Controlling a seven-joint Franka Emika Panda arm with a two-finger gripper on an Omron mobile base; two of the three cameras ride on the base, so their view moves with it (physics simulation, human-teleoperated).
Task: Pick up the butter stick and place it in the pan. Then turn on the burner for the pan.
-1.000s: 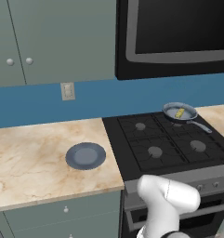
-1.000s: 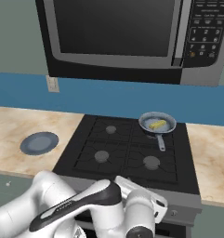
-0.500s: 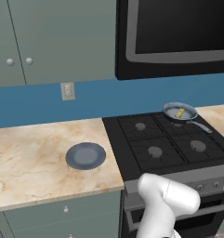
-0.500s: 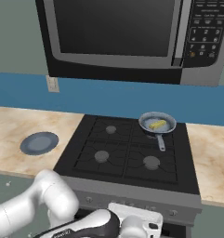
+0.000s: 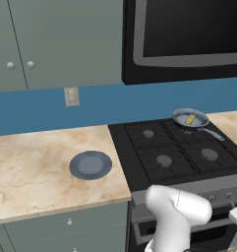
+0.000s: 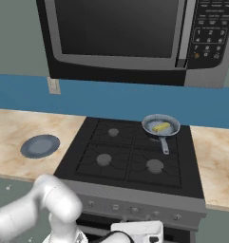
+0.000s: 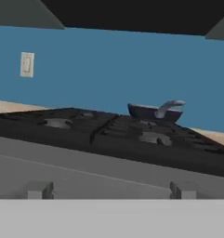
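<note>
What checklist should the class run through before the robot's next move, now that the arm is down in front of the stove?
1. Butter stick inside the pan: ok, it lies on the pan floor.
2. Pan over a burner: ok, it sits on the back right grate of the stove.
3. Burner lit: not ok, no flame shows under the pan.
4. Pincer free: ok, it is open, nothing held.
5. Right knob lined up: cannot tell; the hand view shows no knobs, only the two open pincer fingers in front of the panel.
6. Plate out of the way: ok, it rests on the counter, left of the stove.
</note>
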